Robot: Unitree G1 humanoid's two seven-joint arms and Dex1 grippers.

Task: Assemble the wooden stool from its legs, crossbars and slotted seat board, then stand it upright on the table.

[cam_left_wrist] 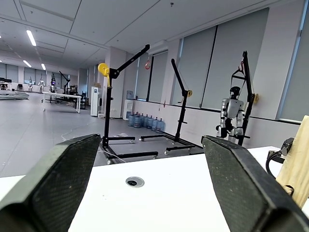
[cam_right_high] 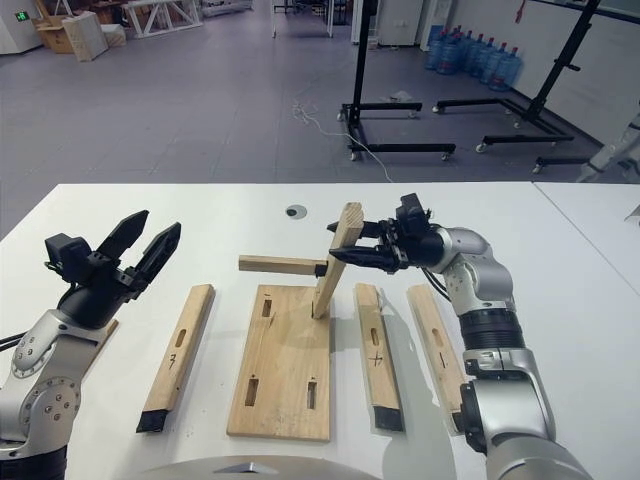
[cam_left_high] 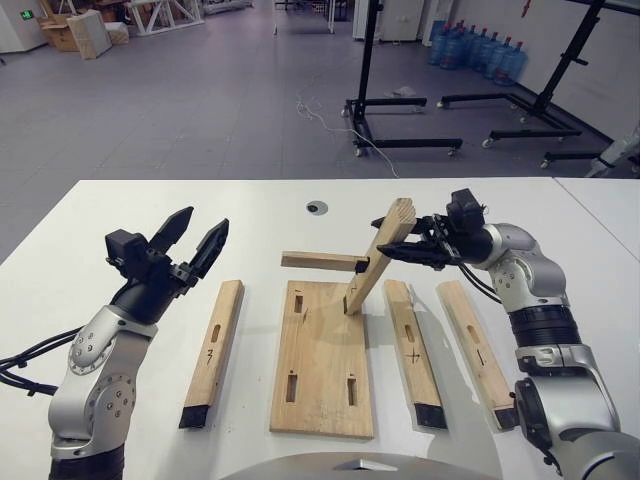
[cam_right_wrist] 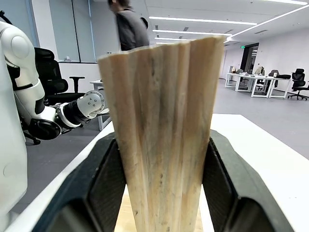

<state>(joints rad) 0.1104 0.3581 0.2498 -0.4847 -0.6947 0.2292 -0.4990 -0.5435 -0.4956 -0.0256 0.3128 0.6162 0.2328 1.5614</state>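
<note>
The slotted seat board [cam_left_high: 320, 372] lies flat at the table's middle. A wooden leg [cam_left_high: 380, 255] leans in its far right slot, with a crossbar [cam_left_high: 322, 262] sticking out to the left. My right gripper [cam_left_high: 392, 250] is shut on that leg near its top end; the leg [cam_right_wrist: 161, 130] sits between its pads [cam_right_wrist: 101, 188]. Three more legs lie flat: one [cam_left_high: 213, 350] left of the board, two [cam_left_high: 414, 350] [cam_left_high: 478, 348] on its right. Over the table's left side my left gripper [cam_left_high: 195, 243] hangs open and holds nothing; its fingers [cam_left_wrist: 53, 186] frame the far table.
A small round hole [cam_left_high: 316, 208] marks the white table [cam_left_high: 120, 230] behind the board. Black wheeled stands [cam_left_high: 400, 110] and water bottles [cam_left_high: 478, 48] are on the floor beyond the far edge.
</note>
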